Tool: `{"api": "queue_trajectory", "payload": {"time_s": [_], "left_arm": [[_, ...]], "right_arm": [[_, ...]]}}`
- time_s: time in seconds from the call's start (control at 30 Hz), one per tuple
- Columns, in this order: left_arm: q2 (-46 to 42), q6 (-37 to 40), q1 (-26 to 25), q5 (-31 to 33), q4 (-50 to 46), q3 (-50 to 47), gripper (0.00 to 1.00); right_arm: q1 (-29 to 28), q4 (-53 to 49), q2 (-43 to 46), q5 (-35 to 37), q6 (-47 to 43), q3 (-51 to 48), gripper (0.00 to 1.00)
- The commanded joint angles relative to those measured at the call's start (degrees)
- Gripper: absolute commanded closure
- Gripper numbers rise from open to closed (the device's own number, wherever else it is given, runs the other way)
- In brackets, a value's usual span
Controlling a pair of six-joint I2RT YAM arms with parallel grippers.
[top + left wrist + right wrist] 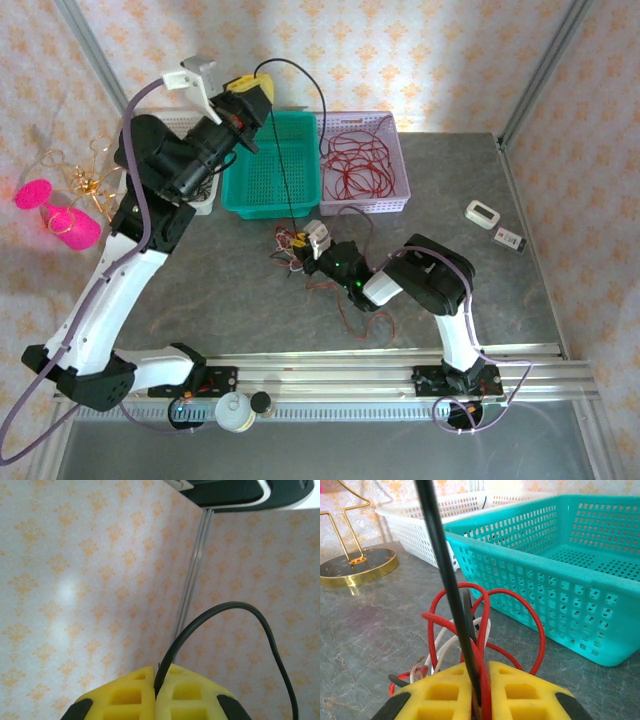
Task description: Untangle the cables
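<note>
Cables (pixel 290 252) lie knotted mid-table, just near of the basket (pixel 300 200). The black cable (pixel 440 555) runs up from them to the left gripper (pixel 156 672), raised just left of centre and clamped on it. The right gripper (pixel 479 672), low at the knot, pinches a red cable (pixel 530 615) together with the black, so any pull risks cinching the knot or dragging the whole bundle.

Cables (pixel 293 250) lie before the middle basket (pixel 255 175) — stand (pixel 88 184) far left.

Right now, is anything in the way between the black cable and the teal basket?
Nothing visible. The black cable hangs from the left gripper over the teal basket; its lower end runs into the red and white tangle at the right gripper.
</note>
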State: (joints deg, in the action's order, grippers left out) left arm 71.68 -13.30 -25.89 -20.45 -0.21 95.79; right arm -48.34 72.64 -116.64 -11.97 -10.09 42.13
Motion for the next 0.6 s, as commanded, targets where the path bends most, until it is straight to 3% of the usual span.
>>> {"api": "queue_trajectory", "payload": {"time_s": [0.0, 0.07, 0.23, 0.57], "left_arm": [[-0.1, 2.9, -0.2, 1.9, 6.2, 10.4, 1.0], [1.6, 3.9, -0.2, 2.5, 5.2, 14.0, 1.0], [6.0, 7.3, -0.3, 3.6, 3.5, 22.8, 1.0], [10.4, 13.9, -0.1, 9.2, 4.7, 30.1, 1.0]], "right_arm": [[0.4, -6.6, -2.9, 0.9, 0.3, -1.0, 0.86], [0.5, -6.6, -2.8, 0.9, 0.2, -1.0, 0.84], [0.6, -7.5, -1.8, -1.5, 0.2, -0.9, 0.69], [0.8, -9.1, 0.9, -0.4, 0.4, -2.8, 0.66]]}}
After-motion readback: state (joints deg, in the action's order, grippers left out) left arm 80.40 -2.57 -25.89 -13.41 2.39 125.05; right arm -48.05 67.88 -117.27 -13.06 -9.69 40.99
